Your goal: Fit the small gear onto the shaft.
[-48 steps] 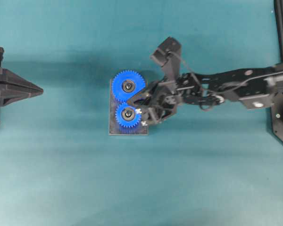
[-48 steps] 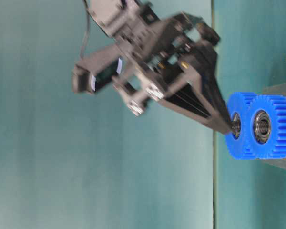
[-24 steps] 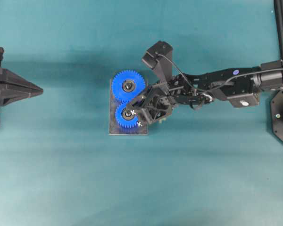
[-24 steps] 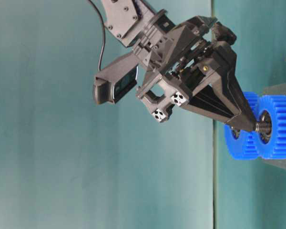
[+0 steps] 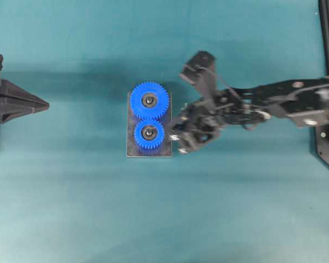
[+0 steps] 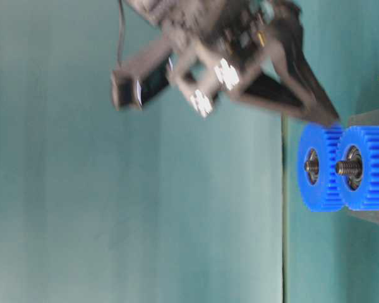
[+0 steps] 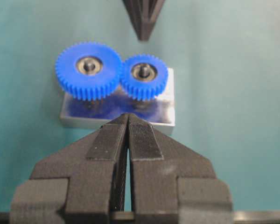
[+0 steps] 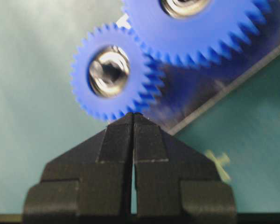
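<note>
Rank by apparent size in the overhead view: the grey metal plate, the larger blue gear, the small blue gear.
1. Grey rectangular metal plate, largest, partly covered by the gears.
2. Larger blue plastic gear.
3. Small blue plastic gear, smallest.

small gear – matt blue plastic | plate – glossy metal | pincer – ribbed black pads

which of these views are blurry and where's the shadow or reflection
Table-level view: the right gripper and its arm are smeared by motion, the small gear stays sharp. Right wrist view: both gears look soft, especially the small gear's hub. Left wrist view: sharp, with blue reflections on the plate. Overhead view: crisp apart from the slightly soft arm, a dark shadow band across the table.
</note>
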### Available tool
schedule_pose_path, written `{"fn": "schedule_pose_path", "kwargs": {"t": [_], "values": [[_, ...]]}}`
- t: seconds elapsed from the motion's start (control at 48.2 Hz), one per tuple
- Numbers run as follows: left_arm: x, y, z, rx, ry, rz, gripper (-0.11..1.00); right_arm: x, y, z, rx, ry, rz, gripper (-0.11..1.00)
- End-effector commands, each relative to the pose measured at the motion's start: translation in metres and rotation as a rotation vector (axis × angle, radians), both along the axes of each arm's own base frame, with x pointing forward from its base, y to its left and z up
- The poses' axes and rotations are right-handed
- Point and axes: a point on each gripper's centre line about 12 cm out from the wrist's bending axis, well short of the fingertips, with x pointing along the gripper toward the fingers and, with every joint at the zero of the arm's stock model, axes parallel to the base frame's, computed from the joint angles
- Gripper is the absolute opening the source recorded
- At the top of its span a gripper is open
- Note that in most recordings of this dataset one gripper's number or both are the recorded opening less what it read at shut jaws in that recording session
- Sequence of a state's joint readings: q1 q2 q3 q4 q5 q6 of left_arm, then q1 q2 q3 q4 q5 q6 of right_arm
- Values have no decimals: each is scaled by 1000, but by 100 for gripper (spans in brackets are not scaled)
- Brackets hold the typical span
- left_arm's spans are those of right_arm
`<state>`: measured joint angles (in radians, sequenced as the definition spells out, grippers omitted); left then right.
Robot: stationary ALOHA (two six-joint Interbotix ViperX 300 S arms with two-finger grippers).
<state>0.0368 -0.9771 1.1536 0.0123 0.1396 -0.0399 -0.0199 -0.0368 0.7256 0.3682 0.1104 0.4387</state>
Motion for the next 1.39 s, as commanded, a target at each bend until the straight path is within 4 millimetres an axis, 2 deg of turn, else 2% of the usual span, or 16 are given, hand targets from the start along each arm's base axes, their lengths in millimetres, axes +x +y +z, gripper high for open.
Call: {"fn": "schedule_pose_path", "kwargs": {"t": [0.0,0.291,0.415,0.643,0.809,0.955,1.1,1.37], "values": [[2,0,6,2,-15,-2,0,-2,0,6,10,-21,-12,0],[2,0,6,2,-15,-2,0,28,2,-10,-1,-10,-6,0],[2,0,8,2,-21,-2,0,39,14,-4,3,-23,27,0],[3,0,8,1,-21,-1,0,38,57,6,34,10,138,0],[3,0,9,4,-24,-2,0,34,62,14,42,17,159,0],[3,0,11,4,-27,-2,0,22,56,17,43,16,144,0],[3,0,11,4,-29,-2,0,-5,49,20,0,-2,162,0],[4,0,11,8,-29,-4,0,-51,42,45,-142,-145,252,0]]}}
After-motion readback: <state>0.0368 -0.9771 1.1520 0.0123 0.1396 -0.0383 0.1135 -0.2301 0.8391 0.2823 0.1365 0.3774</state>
